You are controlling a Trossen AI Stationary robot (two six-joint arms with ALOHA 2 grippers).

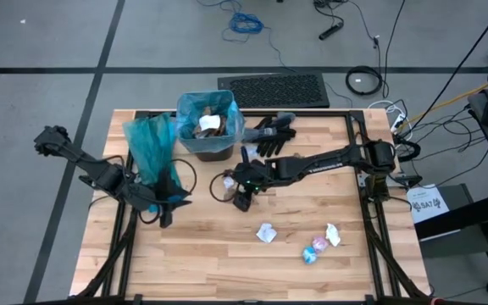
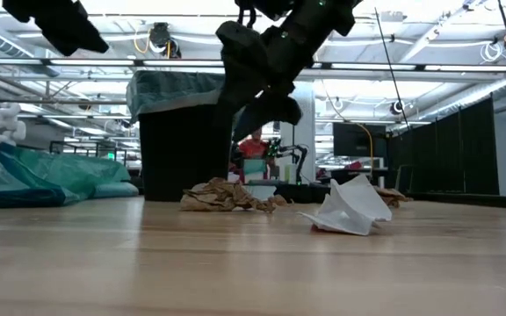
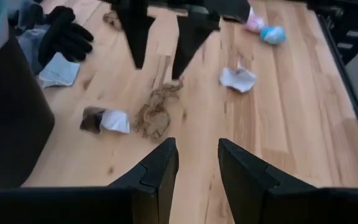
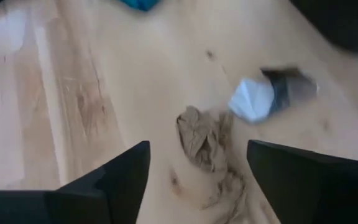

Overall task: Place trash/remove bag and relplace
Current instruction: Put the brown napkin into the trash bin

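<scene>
The black bin (image 1: 206, 127), lined with a blue bag, stands at the table's far side with scraps inside. A brown crumpled paper (image 4: 207, 140) lies on the table in front of it, next to a small white-and-dark scrap (image 4: 266, 96). My right gripper (image 1: 242, 193) hangs open above the brown paper, one finger on either side and clear of it (image 3: 156, 70). My left gripper (image 3: 197, 146) is open with nothing between its fingers, above the table's left part. A loose teal bag (image 1: 151, 148) lies heaped beside it (image 2: 42, 175).
More trash lies toward the near right: two white scraps (image 1: 266, 232) (image 1: 333, 235) and shiny blue-pink wrappers (image 1: 314, 249). Black gloves (image 1: 271, 135) lie right of the bin. Bare wood shows along the near edge. A person shows far behind the table (image 2: 255, 145).
</scene>
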